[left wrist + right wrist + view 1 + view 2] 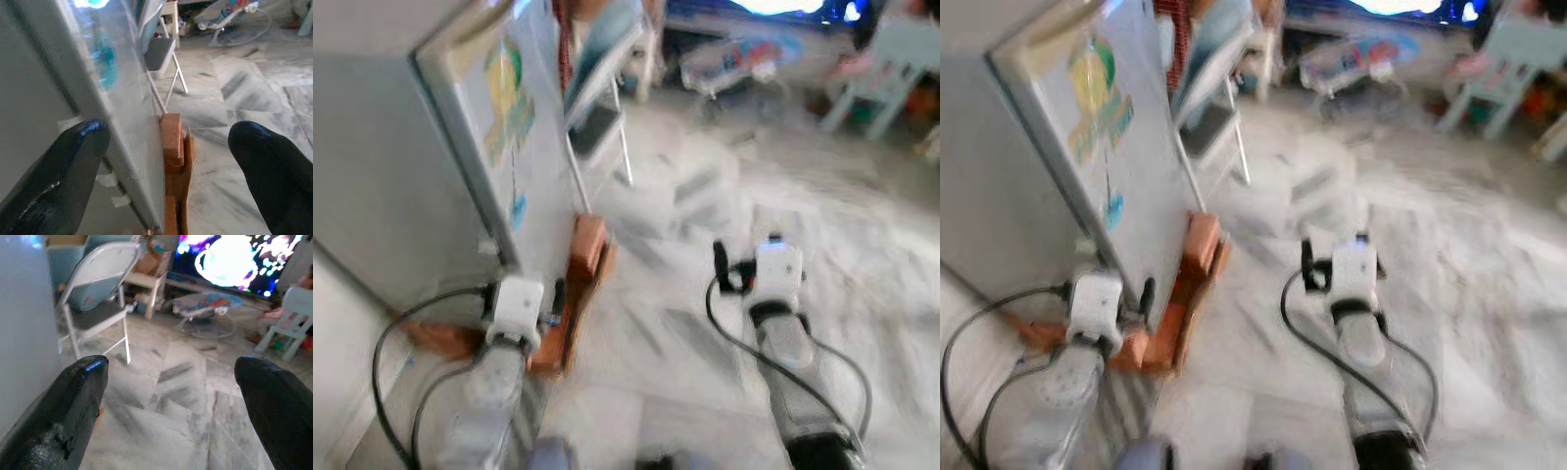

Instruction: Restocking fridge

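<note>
The two eye views look forward and down from the robot's head, blurred, and share one scene: the fridge on the left, the wooden stand at its base, the marble floor and both arms low in the frame. The left wrist view looks along its own two black fingers, close to the fridge side and the same wooden stand. The right wrist view looks along its fingers across the floor to a folding chair and a bright screen, farther off. The chair also appears in both eye views and the left wrist view.
</note>
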